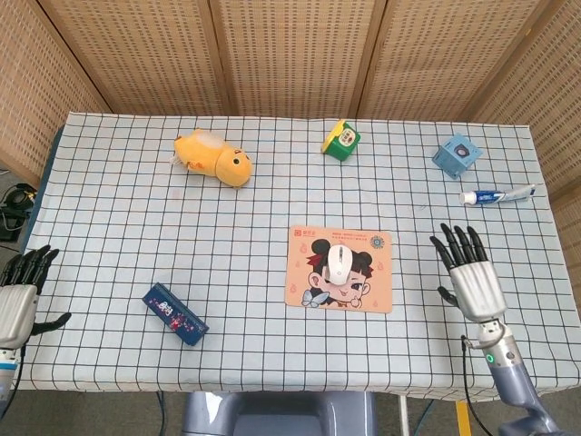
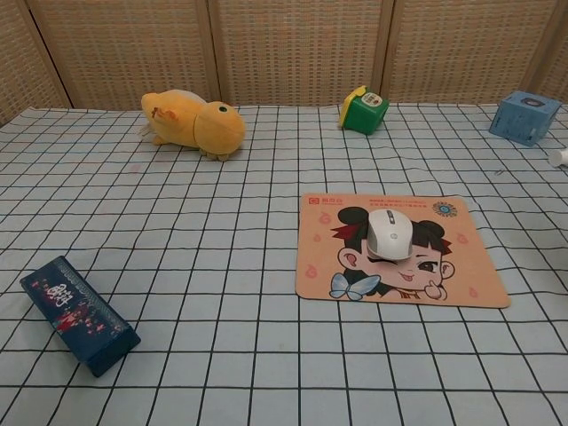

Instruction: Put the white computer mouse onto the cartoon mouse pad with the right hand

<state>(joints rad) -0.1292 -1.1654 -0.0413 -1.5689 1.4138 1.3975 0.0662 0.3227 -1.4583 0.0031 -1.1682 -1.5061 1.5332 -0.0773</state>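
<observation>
Mouse on pad, hand clear.
Your right hand point(image 1: 470, 280), fingers spread and empty, hung well right of the white mouse point(image 1: 339, 265) resting on the cartoon pad point(image 1: 372, 291).

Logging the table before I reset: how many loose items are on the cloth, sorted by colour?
White: 2, mouse and toothpaste tube
Yellow: 1, plush toy
Green: 1, green cube
Blue: 2, light blue box and dark blue box
Peach: 1, mouse pad
Total: 7
</observation>
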